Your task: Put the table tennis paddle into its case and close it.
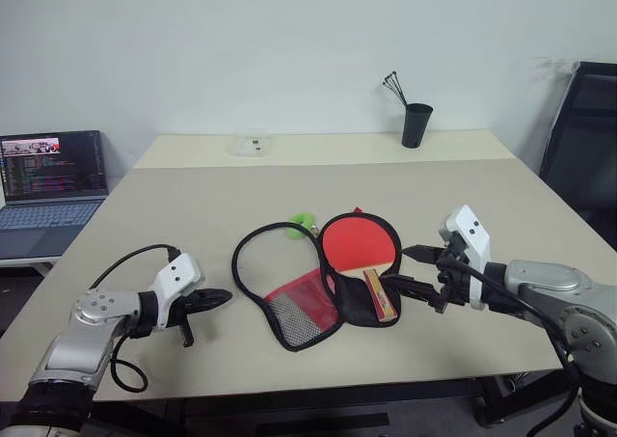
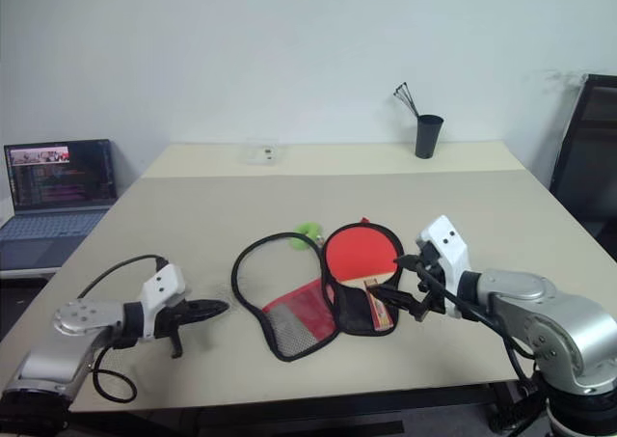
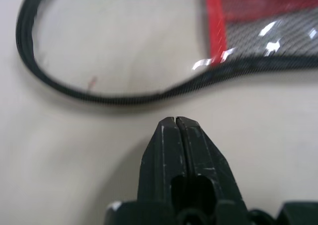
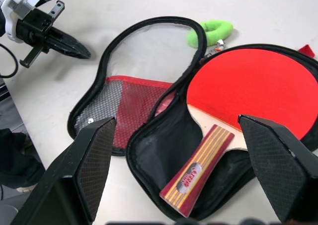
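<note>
On the surface [image 1: 193, 205] the paddle [image 4: 258, 86] lies inside the unzipped case [image 4: 149, 150]; right hand [image 4: 184, 170] apart, left hand [image 3: 175, 130] together.

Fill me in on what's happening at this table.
A two-armed robot is packing a paddle into its case. The paddle lies in one half of the case, which is unzipped and spread flat on the table. The right end effector is open beside the paddle's handle, holding nothing. The left end effector is shut and empty, just off the case's open flap. The case is not yet closed.
</note>
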